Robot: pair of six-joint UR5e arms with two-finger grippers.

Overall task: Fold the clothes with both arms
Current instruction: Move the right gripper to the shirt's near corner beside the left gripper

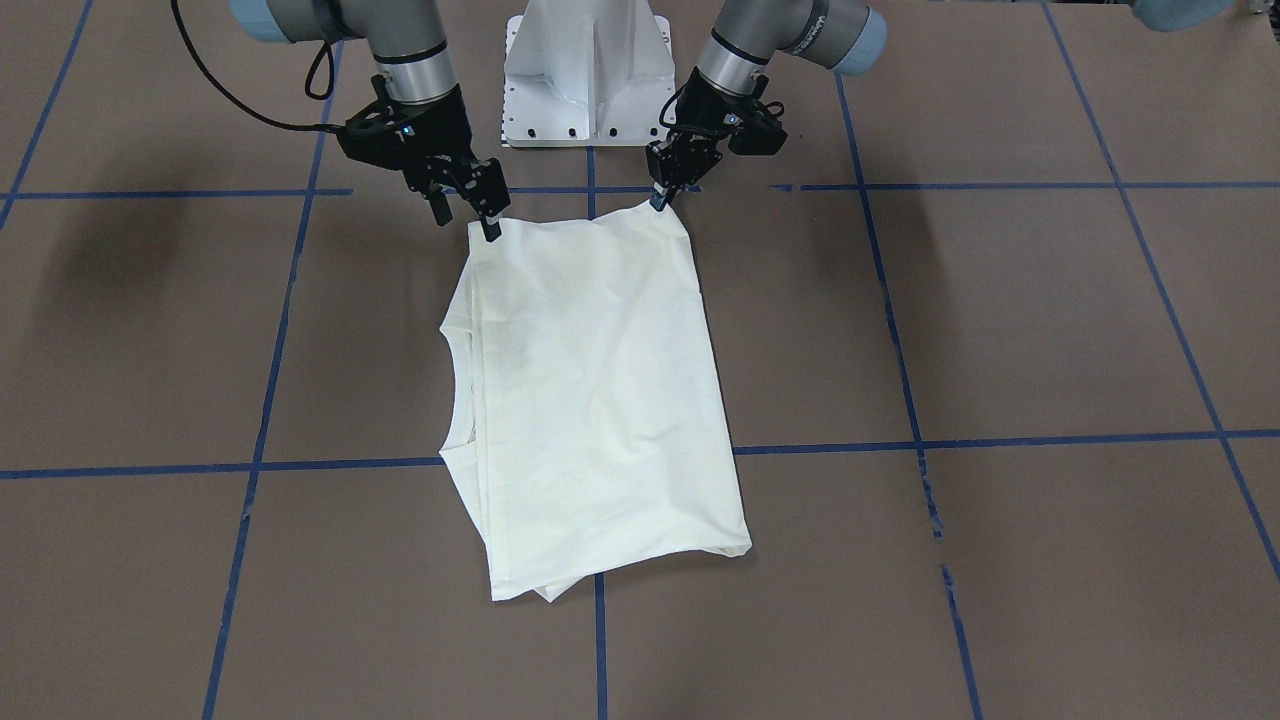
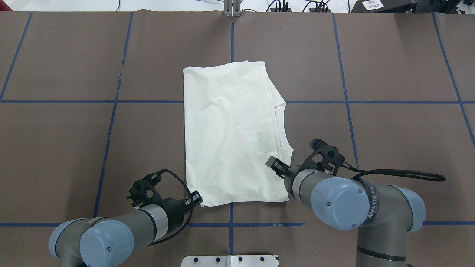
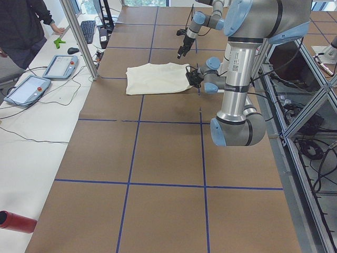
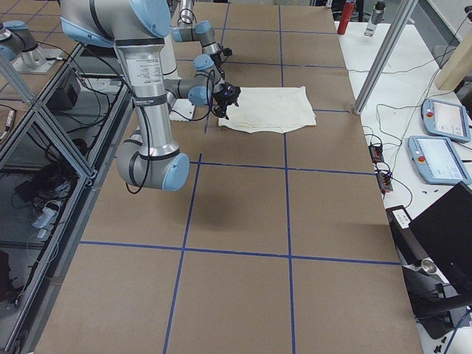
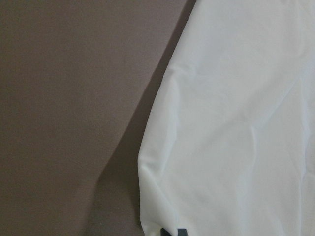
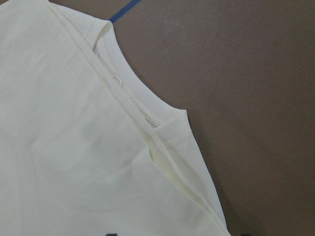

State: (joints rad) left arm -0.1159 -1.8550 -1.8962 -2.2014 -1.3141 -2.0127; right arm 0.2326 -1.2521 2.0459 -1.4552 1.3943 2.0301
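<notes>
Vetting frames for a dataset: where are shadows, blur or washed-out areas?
Front-facing view: broad soft shadows on the table flanking the shirt. Overhead view: shirt bright, creases faint. Left wrist view: soft focus, dark shadow along the shirt's edge. Right wrist view: collar seams sharp.

The shirt (image 2: 230, 129) lies flat on the surface (image 2: 389, 141), out in front of the robot's base (image 1: 588, 70), which stands a little behind the shirt's near edge. The left pincer (image 1: 660, 200) sits at the shirt's near corner on the robot's left, closed onto that corner. The right pincer (image 1: 466, 222) sits at the shirt's near corner on the robot's right, fingers apart, both held above the cloth. The collar opening (image 2: 279, 126) lies along the shirt's right-hand side. Two tape lines (image 2: 323, 102) cross beneath the shirt, one lengthwise under its middle, one crosswise under its far half
</notes>
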